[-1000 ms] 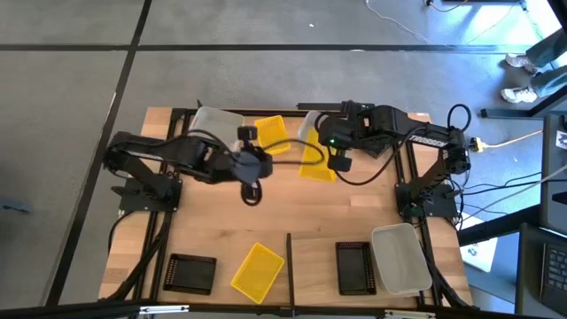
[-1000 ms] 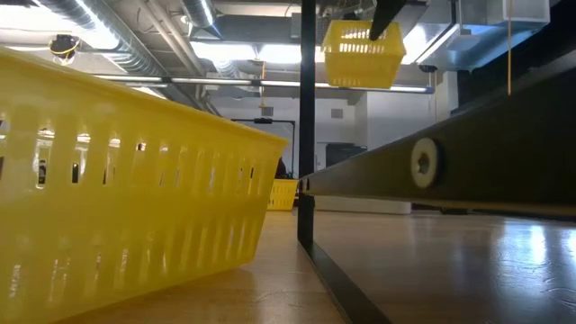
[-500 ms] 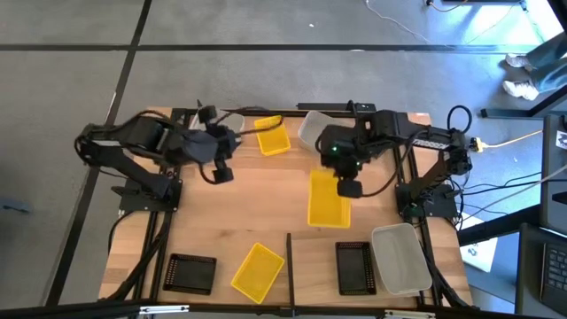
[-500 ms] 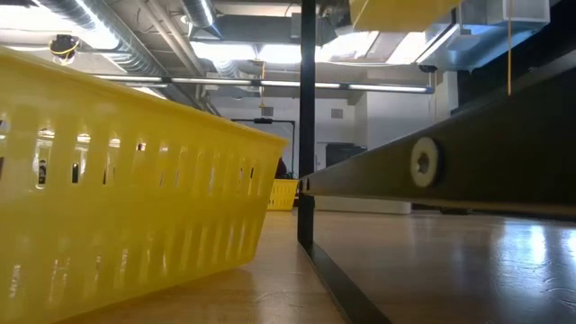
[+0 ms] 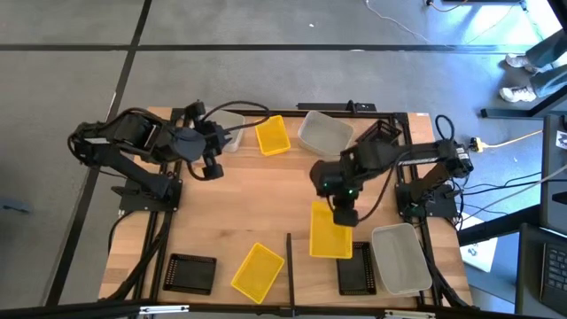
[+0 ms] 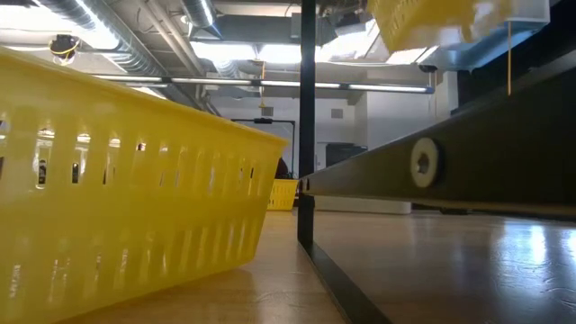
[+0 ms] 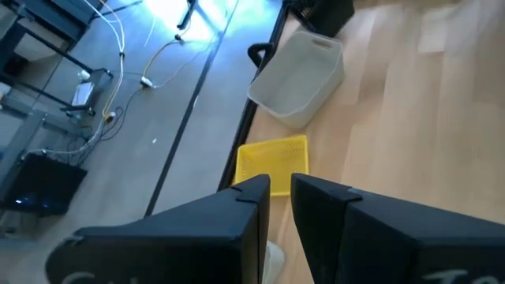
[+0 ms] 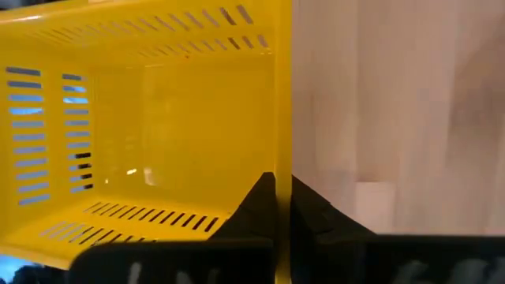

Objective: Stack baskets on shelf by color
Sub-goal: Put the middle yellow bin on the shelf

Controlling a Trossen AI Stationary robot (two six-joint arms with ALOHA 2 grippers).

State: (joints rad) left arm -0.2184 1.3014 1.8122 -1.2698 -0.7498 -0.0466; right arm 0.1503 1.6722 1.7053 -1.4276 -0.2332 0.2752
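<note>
High view showed the right claw point(image 5: 344, 215) — pinching a yellow basket point(image 5: 330, 232) — had carried it to the shelf point(image 5: 319, 266); left claw point(image 5: 213, 168), empty, slightly parted, had withdrawn.

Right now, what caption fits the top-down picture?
Right gripper carries a yellow basket above the shelf; left gripper waits far back.

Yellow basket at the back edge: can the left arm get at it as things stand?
Probably yes. The left gripper hangs empty just beside that yellow basket, with a pale grey bin partly between. The right gripper is away over the shelf, shut on another yellow basket.
</note>
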